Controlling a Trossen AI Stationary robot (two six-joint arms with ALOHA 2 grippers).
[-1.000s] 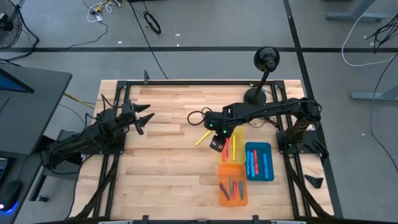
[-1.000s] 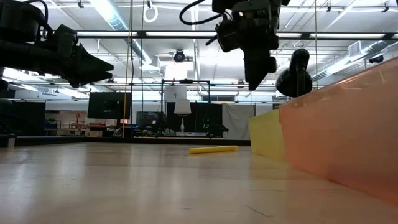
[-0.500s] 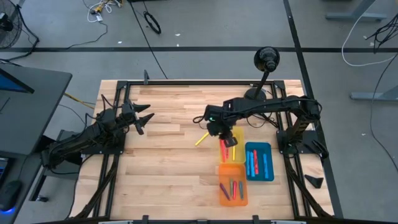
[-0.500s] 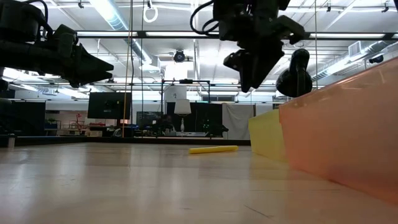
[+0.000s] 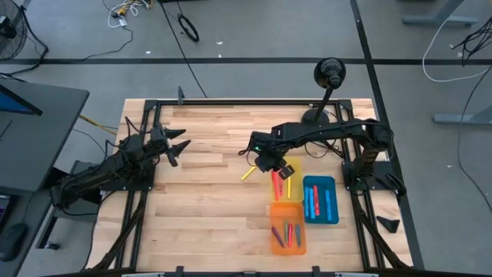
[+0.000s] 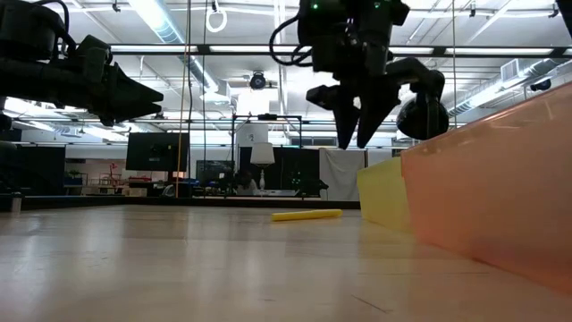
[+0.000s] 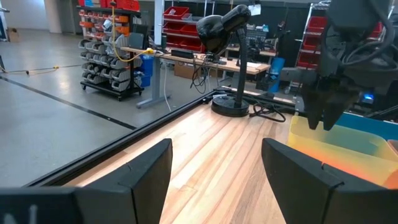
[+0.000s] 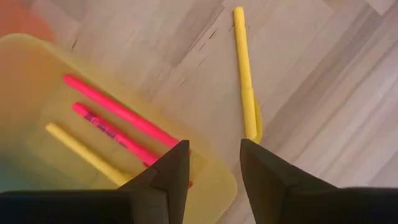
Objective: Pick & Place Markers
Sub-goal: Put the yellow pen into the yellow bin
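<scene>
Your left gripper (image 5: 178, 148) waits at the left side of the pale wooden slatted table (image 5: 207, 200), fingers spread, nothing in them, no risk there. The one loose thin yellow marker (image 5: 248, 171) lies flat on the wood just left of the translucent yellow rectangular tray (image 5: 294, 188), not touching it as far as I can judge. Your right gripper (image 5: 280, 171) hangs above the tray's near corner, fingers (image 8: 163, 177) spread and empty, with the marker off to one side of the gap, not between the tips. Descend from here and you likely land a finger on the tray rim, shoving the tray and the pink markers (image 8: 118, 112) inside. The marker lies diagonal, but the wrist is already turned to line up with it. Blue tray (image 5: 320, 199) sits just right of the yellow tray, and orange tray (image 5: 287, 228) just below the yellow one in the high view.
</scene>
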